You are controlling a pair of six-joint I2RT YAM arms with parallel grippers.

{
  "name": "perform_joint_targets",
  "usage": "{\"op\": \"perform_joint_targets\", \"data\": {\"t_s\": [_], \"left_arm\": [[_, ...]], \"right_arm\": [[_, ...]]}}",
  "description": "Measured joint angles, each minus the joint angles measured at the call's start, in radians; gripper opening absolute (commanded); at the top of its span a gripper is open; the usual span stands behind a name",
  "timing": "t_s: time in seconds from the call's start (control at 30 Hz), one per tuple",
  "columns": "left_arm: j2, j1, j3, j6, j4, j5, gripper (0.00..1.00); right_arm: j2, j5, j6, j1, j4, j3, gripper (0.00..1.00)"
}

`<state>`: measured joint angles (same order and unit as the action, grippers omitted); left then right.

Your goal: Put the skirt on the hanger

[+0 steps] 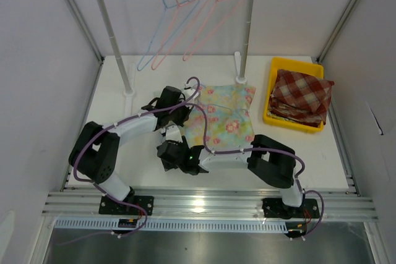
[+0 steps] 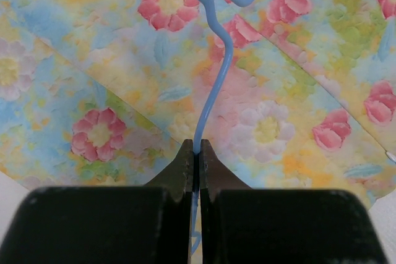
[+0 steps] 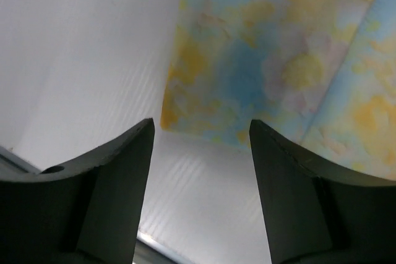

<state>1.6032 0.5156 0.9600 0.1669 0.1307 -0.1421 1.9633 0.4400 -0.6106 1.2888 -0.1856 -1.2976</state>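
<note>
White table (image 1: 297,162) between pale walls (image 1: 37,60) bears floral skirt (image 1: 226,119); left gripper (image 2: 195,149) pinches blue hanger (image 2: 213,78), right gripper (image 3: 201,129) gapes empty

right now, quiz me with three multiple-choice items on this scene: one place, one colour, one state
1. In the top view, where is the yellow bin relative to the skirt?
A) to its right
B) to its left
C) on top of it

2. What colour is the hanger in the left pincer?
A) pink
B) blue
C) green

3. What state is the right pincer in?
A) shut on the skirt
B) shut on a hanger
C) open, holding nothing

Key:
1 A, the bin sits past the skirt's right edge.
2 B, the left wrist view shows blue wire clamped.
3 C, its jaws stand apart with nothing between.
</note>
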Motion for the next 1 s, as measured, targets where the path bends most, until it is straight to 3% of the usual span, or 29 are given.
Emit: {"op": "perform_joint_targets", "data": {"t_s": [0.13, 0.2, 0.23, 0.27, 0.47, 1.0], "left_arm": [[0.006, 0.002, 0.0, 0.001, 0.001, -0.002, 0.0], [0.009, 0.002, 0.0, 0.0, 0.003, -0.002, 0.0], [0.009, 0.002, 0.0, 0.001, 0.006, -0.002, 0.0], [0.009, 0.002, 0.0, 0.001, 0.007, -0.002, 0.0], [0.014, 0.002, 0.0, 0.001, 0.014, -0.002, 0.0], [0.014, 0.007, 0.005, 0.009, 0.036, 0.0, 0.0]], "right_arm": [[0.06, 0.001, 0.017, 0.012, 0.05, -0.01, 0.72], [0.076, 0.021, 0.026, 0.021, 0.075, -0.014, 0.68], [0.08, 0.025, 0.026, 0.026, 0.083, -0.018, 0.62], [0.087, 0.032, 0.026, 0.026, 0.088, -0.022, 0.48], [0.1, 0.063, 0.008, 0.032, 0.101, -0.025, 0.17], [-0.046, 0.062, -0.053, 0.08, 0.104, 0.176, 0.15]]}}
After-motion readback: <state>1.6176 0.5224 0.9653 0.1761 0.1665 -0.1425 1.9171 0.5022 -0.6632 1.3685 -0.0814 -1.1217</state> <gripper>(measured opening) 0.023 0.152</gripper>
